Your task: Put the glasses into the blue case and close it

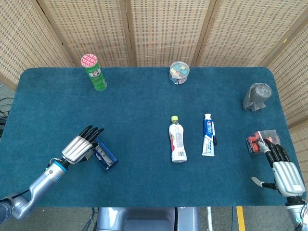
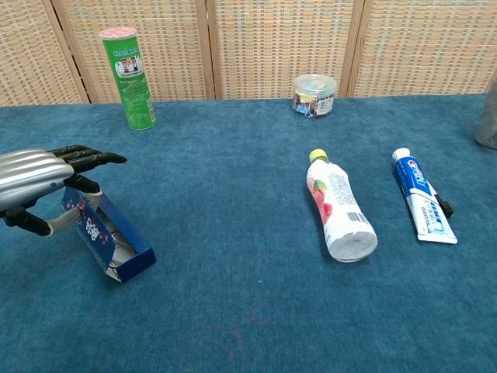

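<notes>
Left hand (image 2: pixel 35 177) grips blue case (image 2: pixel 105 233), fingers (image 1: pixel 92 130) extended over its open top; lid should press down squarely, glasses fully inside.

Blues, greens and silver on a deep teal table

The table (image 1: pixel 144 110) wears a plain teal-blue cloth, backed by tan woven screens (image 1: pixel 163 29) with brown frames. The blue case (image 2: pixel 109 237) shows a pale flowered pattern on its side and a light lining. The left hand (image 1: pixel 79 146) is silver with black fingers (image 1: pixel 92 131) and a blue wrist band; the right hand (image 1: pixel 285 174) is silver and black too. Near the far edge stand a green can (image 1: pixel 95 72) with a pink-and-white patterned lid and a clear jar (image 1: pixel 179 72) of mixed-coloured pieces. Mid-table lie a white bottle (image 1: pixel 177 140) with a yellow-green cap and pink label, and a white-and-blue toothpaste tube (image 1: pixel 208 134). A grey roll (image 1: pixel 256 96) and red items in a clear packet (image 1: pixel 260 142) sit by the right edge.
</notes>
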Robot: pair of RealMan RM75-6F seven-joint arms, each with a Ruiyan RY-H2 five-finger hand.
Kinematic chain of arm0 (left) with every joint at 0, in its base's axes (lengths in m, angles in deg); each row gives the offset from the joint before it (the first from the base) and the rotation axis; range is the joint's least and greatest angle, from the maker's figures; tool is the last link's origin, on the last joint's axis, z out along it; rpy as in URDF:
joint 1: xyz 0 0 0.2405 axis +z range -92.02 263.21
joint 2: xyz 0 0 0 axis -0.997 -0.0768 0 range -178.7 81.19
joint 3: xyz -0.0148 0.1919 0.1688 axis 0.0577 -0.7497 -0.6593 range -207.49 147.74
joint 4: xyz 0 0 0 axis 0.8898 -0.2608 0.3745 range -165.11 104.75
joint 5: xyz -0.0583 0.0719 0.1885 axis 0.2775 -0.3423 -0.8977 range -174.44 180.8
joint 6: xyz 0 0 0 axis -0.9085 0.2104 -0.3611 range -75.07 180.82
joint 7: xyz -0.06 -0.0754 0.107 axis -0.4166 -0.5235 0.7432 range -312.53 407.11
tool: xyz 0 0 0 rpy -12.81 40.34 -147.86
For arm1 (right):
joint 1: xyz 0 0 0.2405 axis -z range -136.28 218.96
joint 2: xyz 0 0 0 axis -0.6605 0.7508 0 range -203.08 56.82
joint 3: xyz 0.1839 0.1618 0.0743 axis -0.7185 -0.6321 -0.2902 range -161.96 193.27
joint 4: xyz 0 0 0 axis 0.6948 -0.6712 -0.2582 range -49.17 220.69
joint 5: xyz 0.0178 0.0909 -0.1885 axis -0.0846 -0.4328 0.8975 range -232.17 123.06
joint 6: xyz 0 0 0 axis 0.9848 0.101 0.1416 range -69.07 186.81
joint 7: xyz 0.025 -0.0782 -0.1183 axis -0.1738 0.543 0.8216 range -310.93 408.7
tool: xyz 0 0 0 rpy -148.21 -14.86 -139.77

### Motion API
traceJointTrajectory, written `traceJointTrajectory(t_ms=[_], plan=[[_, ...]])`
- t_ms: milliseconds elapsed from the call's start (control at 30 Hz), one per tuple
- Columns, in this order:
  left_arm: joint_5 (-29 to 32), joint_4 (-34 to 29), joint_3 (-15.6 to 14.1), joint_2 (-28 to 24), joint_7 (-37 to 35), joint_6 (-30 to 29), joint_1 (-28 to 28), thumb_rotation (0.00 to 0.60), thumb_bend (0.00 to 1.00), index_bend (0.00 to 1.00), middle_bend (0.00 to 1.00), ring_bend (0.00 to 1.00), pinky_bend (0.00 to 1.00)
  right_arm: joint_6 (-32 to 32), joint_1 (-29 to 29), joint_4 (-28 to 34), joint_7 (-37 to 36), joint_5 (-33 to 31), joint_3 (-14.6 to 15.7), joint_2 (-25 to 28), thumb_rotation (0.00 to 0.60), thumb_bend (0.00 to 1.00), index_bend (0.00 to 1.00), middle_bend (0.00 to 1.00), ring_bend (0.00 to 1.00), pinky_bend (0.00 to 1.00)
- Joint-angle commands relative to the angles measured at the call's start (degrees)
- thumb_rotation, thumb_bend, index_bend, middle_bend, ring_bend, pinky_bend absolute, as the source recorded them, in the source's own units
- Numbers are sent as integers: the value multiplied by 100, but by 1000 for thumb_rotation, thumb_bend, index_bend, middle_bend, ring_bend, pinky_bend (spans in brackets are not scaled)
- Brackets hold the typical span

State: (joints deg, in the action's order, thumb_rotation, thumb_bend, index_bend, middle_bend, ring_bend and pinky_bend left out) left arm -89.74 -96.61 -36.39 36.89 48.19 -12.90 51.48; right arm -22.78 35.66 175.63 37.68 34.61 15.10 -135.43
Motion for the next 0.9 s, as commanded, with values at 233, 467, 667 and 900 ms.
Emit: traceJointTrajectory(t_ms=[233,467,667,900], plan=[[216,-143,258,125,203,330,-135,600,568,802,0,0,0,13,-6,-8,-10,2,3,4,600,0,0,0,0,0],[375,-234,361,198,357,590,-200,600,566,801,0,0,0,8,-3,-9,-7,3,3,1,600,0,0,0,0,0],[486,-298,428,197,405,672,-196,600,548,430,0,0,0,11,-3,-8,-11,4,5,4,600,0,0,0,0,0],[489,-305,500,179,313,635,-200,600,542,60,0,0,0,15,-4,-6,-12,2,4,5,600,0,0,0,0,0]])
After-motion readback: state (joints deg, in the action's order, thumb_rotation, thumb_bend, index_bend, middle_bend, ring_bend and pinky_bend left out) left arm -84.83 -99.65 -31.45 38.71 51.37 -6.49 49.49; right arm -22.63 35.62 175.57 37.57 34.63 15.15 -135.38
